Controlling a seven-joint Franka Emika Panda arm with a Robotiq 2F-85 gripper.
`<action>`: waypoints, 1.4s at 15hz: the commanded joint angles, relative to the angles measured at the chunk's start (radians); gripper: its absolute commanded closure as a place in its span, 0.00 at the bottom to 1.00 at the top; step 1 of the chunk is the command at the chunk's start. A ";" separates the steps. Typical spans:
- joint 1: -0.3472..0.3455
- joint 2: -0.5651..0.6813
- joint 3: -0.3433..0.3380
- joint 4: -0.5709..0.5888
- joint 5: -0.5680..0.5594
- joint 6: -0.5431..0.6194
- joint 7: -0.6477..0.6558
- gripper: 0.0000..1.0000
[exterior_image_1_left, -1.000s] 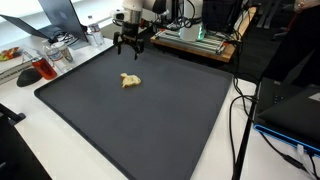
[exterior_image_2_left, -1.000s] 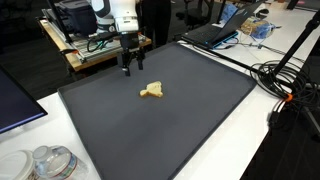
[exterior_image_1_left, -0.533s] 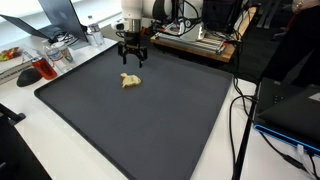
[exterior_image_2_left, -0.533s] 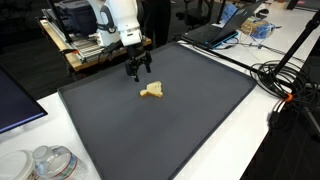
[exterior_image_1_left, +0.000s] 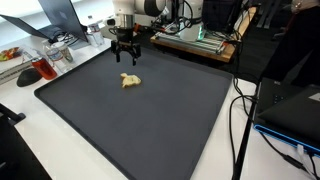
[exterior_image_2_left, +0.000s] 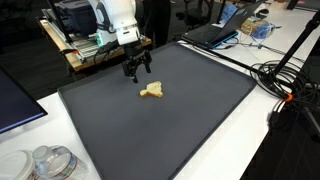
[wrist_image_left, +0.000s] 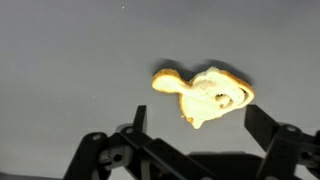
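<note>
In an exterior view, the yellow piece (exterior_image_1_left: 129, 81) lies flat on the dark mat (exterior_image_1_left: 160, 120), near the edge by the robot. In an exterior view, the jaws hang near the yellow piece (exterior_image_2_left: 152, 91), not touching it. In the wrist view, the jaws stand wide and hold nothing, so the yellow piece (wrist_image_left: 205, 95) could fit between them.

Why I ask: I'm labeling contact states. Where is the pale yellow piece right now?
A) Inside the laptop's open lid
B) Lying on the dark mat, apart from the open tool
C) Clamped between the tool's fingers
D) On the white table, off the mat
B: the pale yellow piece lies flat on the dark mat, and the tool hangs open just beyond it, with a gap showing in both exterior views.
</note>
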 joint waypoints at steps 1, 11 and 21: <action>-0.060 0.030 0.050 0.024 0.019 -0.012 -0.040 0.00; -0.372 0.200 0.337 0.273 0.055 -0.357 -0.278 0.00; 0.082 0.153 -0.087 0.599 0.308 -0.824 -0.361 0.00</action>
